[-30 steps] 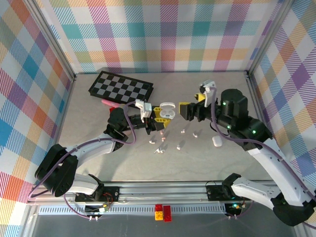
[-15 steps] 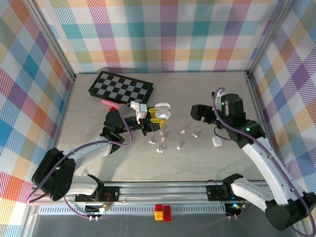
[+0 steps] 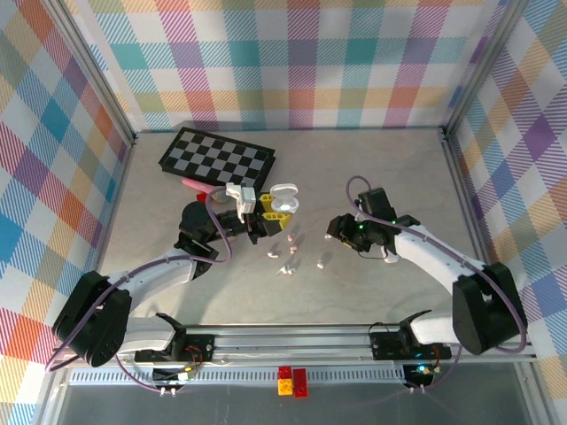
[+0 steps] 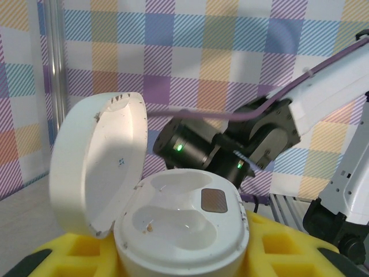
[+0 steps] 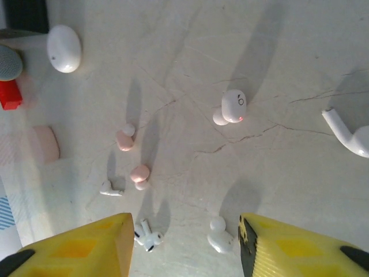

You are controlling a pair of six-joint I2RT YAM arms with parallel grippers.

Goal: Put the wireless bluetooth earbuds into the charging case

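My left gripper [image 3: 268, 211] is shut on the white charging case [image 3: 282, 200], held above the table with its lid [image 4: 98, 161] swung open. Both wells in the case's base [image 4: 181, 222] are empty, and yellow pads [image 4: 288, 251] press its sides. My right gripper [image 5: 184, 242] hangs open, low over the table [image 3: 399, 177]. A white earbud [image 5: 220, 239] lies between its fingers, close to the right finger [image 5: 294, 245]. A stemmed white earbud [image 5: 147, 236] lies by the left finger [image 5: 81, 245]. Two pink earbuds [image 5: 124, 140] [image 5: 139, 174] lie further out.
More white earbuds lie scattered [image 5: 233, 107] [image 5: 349, 135] [image 5: 111, 188]. A closed white case [image 5: 63, 48] and a pink case [image 5: 44, 144] rest on the table. A folded chessboard [image 3: 217, 159] sits at the back left. Red and yellow bricks [image 3: 294, 381] sit by the front rail.
My right arm has come straight down, from high by the case to low over the earbuds, its jaws narrower. My left gripper has drawn the case slightly back-left.
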